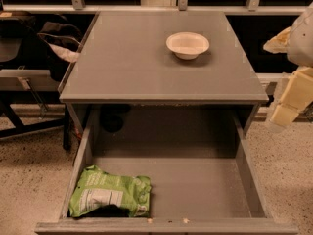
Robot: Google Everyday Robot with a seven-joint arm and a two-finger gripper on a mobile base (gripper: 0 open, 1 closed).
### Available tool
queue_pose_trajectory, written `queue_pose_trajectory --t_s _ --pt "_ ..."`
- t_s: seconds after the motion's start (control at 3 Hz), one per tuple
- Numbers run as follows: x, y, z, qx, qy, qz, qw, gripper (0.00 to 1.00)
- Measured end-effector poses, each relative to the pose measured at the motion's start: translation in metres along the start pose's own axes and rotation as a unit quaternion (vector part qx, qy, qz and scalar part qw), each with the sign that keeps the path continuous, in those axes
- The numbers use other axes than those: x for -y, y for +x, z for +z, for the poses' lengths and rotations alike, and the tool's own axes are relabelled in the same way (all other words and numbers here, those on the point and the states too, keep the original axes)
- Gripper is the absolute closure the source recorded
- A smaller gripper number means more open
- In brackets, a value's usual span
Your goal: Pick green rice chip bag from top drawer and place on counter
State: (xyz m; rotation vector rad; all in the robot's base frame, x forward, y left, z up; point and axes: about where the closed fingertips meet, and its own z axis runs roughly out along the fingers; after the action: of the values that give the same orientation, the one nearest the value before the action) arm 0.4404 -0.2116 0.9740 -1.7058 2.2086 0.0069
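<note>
The green rice chip bag (110, 193) lies crumpled in the front left corner of the open top drawer (195, 187), label side up. The counter (132, 58) is the flat grey top of the cabinet above the drawer. My gripper (287, 104) hangs at the right edge of the view, beside the counter's front right corner, above the floor and outside the drawer. It is far from the bag and holds nothing that I can see.
A white bowl (188, 45) stands on the counter toward the back right. Dark chairs and a bench (29, 77) stand to the left of the cabinet. A window rail (156, 6) runs behind it. Speckled floor lies on both sides.
</note>
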Motion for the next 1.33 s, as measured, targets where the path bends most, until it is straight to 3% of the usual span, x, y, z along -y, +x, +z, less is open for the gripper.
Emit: queue_pose_trajectory --t_s 0.33,0.67,1.0,1.33 --pt "-0.004 -0.009 0.010 0.080 -0.055 -0.006 0.9953 0.00" --pt "-0.009 -0.016 0.015 0.155 -0.096 -0.027 0.9828 0.00" --pt "-0.016 -0.025 0.020 0.206 -0.126 -0.044 0.9694 0.00" --pt "-0.015 -0.030 0.020 0.213 -0.122 -0.045 0.9685 0.00"
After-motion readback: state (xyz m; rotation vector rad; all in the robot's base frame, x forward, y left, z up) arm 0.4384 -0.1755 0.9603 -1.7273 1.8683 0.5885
